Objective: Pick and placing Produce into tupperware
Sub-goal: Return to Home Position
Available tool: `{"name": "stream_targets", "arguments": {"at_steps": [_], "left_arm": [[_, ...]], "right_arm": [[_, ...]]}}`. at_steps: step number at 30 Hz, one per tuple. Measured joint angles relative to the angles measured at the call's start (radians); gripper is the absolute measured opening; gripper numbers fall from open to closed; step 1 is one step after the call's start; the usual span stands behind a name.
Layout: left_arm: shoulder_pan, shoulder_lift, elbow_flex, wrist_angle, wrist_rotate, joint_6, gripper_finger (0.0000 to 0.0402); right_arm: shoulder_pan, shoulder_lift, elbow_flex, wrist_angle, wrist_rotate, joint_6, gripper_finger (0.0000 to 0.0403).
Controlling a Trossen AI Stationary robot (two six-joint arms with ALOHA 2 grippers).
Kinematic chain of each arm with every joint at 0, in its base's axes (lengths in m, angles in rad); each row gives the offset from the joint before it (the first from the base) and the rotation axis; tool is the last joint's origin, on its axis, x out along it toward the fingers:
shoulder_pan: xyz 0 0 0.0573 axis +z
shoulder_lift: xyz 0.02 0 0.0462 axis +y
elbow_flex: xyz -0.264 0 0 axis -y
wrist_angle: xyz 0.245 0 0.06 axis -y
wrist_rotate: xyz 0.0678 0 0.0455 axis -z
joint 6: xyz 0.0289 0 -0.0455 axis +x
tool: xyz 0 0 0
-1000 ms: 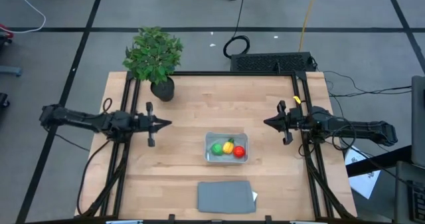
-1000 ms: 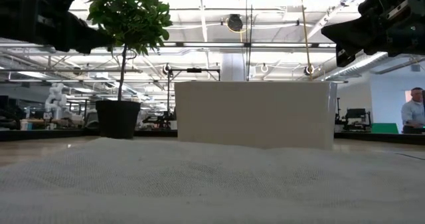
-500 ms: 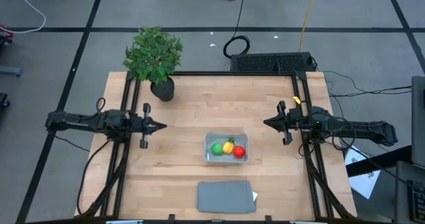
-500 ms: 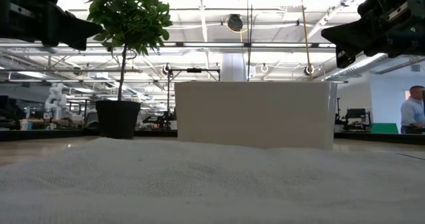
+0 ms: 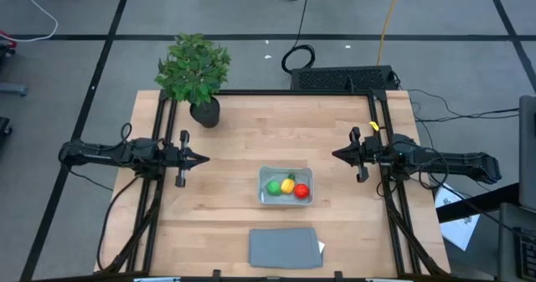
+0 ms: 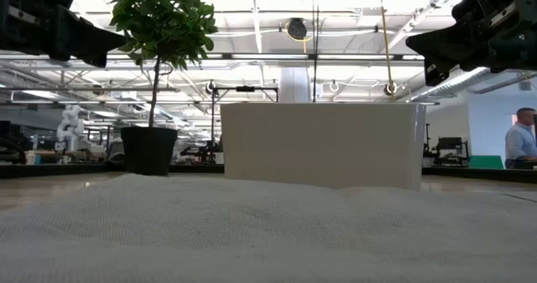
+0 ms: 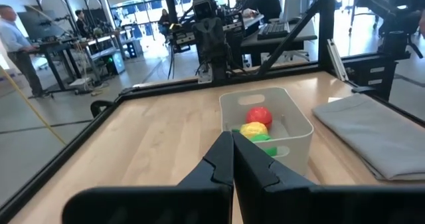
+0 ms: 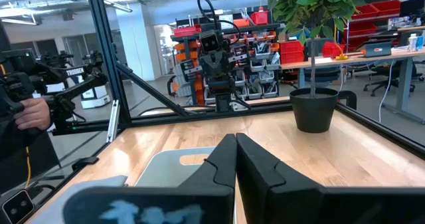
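- While both arms reach in from its two sides, the wooden counter [image 5: 226, 131] carries everything else.
- Over the counter's left part, the left claw [image 5: 205, 157] points toward the middle, its fingers pressed together.
- Over the right part, the right claw [image 5: 337, 155] faces it, fingers likewise together, apart from the tub.
- At the far left corner stands the potted plant [image 5: 194, 69].
- By the near edge lies the folded grey cloth [image 5: 285, 247], flat, near the tub.
- Near the middle sits the tupperware [image 5: 285, 170], upright.
- Inside it the produce lies in a row: green ball [image 5: 273, 187], yellow piece [image 5: 287, 184], red ball [image 5: 301, 190].
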Motion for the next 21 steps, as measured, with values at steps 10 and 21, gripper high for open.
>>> {"name": "stream_targets", "arguments": {"at_steps": [10,21], "left_arm": [[0.0,0.0,0.0,-0.001,-0.002,-0.053,0.0003],[0.0,0.001,0.0,-0.006,-0.01,-0.048,0.0003]], "right_arm": [[0.0,0.0,0.0,0.0,0.0,0.0,0.0],[0.0,0.0,0.0,-0.001,0.0,-0.034,0.0]]}}
